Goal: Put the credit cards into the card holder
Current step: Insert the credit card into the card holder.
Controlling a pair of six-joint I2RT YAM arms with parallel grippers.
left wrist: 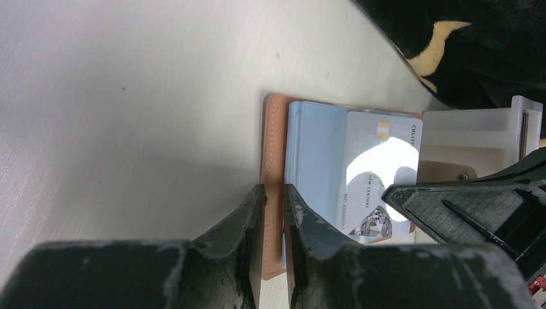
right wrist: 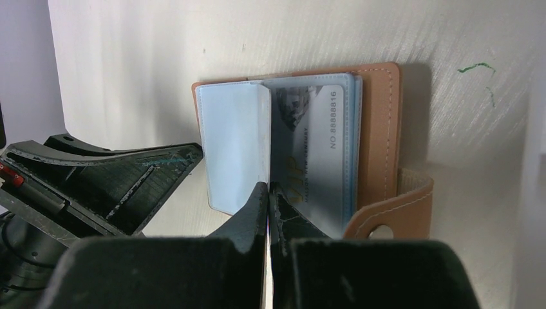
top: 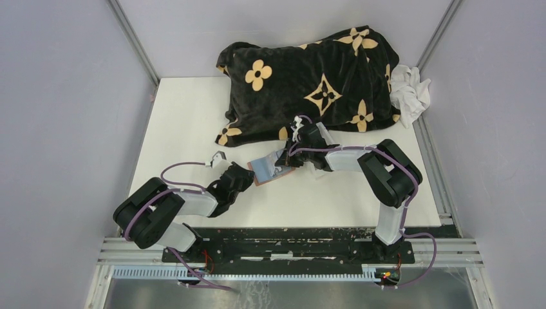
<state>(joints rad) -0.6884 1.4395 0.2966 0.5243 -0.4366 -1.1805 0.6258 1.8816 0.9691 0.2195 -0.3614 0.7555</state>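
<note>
Tan leather card holder (top: pixel 264 171) is lying open on the white table (top: pixel 187 122), pretty much in the middle, just in front of the black blanket (top: pixel 309 77) with the cream flower pattern. A crumpled white cloth (top: pixel 410 91) sits at the blanket's right end.

Both arms meet at the holder. The left gripper (left wrist: pixel 273 193) comes in from the left and has its two fingers clamped either side of the outer leather cover — you can see the stitched edge sandwiched between them in the left wrist view. So it's grasping the card holder itself.

The right gripper (right wrist: pixel 268 190) comes in from the other side with its fingers squeezed fully together, tips right at the edge of the pale blue plastic sleeves (right wrist: pixel 232 145), at the spot where one sleeve stands up from the stack. Can't tell if it's actually pinching that sleeve or just touching it.

One grey-silver card (right wrist: pixel 315 148) is sitting in the holder under a sleeve, printed number showing along one edge. The holder's closing strap (right wrist: pixel 393 215) with its metal snap flops out to the side, undone.
</note>
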